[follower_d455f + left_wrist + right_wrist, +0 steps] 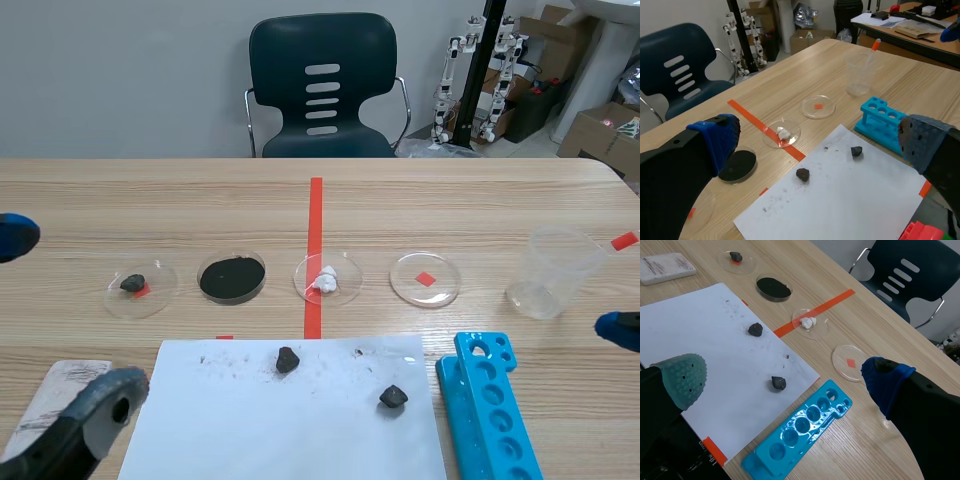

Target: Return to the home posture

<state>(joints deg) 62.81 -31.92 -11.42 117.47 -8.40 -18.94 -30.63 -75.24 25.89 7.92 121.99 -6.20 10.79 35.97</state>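
Both arms sit low at the near edge of the table with nothing in them. My left gripper (817,150) is open above the near left part of a white paper sheet (840,195). In the scene view its blue pad (15,237) and grey pad (105,395) show at the left. My right gripper (785,382) is open too, over the sheet's right edge and a blue test tube rack (802,432). Only its blue pad (620,330) shows in the scene view.
Two black lumps (287,359) (393,397) lie on the sheet (290,430). Beyond it stand dishes in a row: dark lump (135,285), black powder (232,278), white lump (326,280), bare (426,278). Clear cup (550,272) at right, rack (490,410), white block (55,395).
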